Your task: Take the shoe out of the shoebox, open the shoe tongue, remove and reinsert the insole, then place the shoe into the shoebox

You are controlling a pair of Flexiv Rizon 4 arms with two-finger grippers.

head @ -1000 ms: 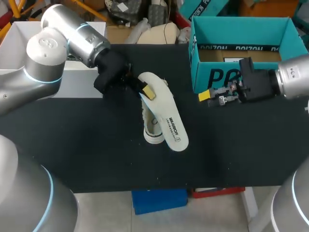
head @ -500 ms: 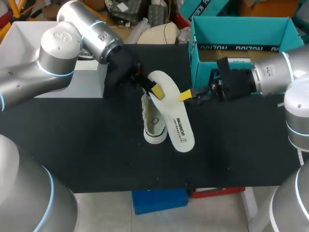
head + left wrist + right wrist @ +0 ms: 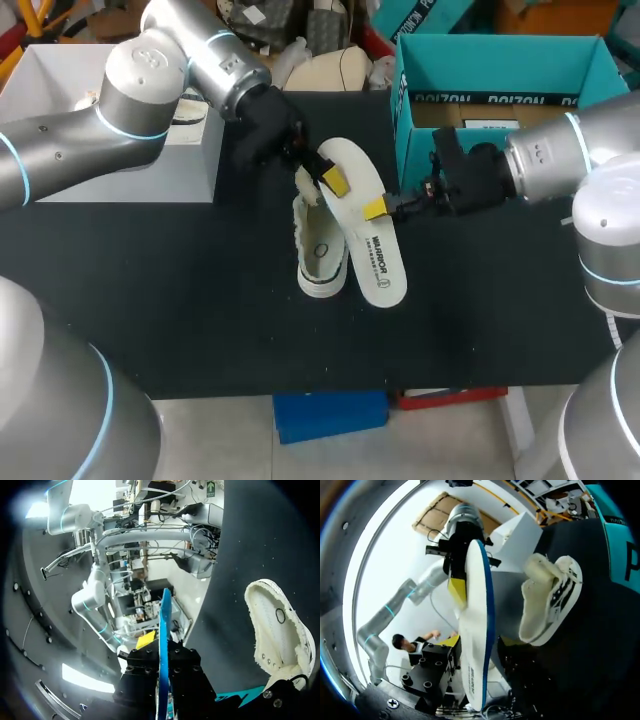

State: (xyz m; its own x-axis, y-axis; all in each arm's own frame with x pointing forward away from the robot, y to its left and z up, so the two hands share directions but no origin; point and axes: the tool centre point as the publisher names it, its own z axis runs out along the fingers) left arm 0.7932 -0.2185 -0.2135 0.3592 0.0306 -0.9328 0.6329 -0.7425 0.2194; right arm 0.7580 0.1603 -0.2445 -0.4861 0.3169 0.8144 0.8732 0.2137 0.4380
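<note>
Left gripper (image 3: 332, 182) was clamped on far end of insole (image 3: 372, 250), held tilted above shoe (image 3: 318, 258) on table. Right gripper (image 3: 378, 208) was at insole's middle; it hadn't gripped yet. Risks: two-arm pull could bend insole; slack handover could drop it; low edge could knock shoe. Shoebox (image 3: 420, 150) stood apart.

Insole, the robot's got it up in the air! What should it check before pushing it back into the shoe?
1. Left claw shut on the insole: ok.
2. Right claw gripping it too: not yet.
3. Insole fully out of the shoe: ok.
4. Shoe resting on the table: ok.
5. Shoe mouth turned toward the insole: cannot tell.
6. Shoebox open for later: ok.
</note>
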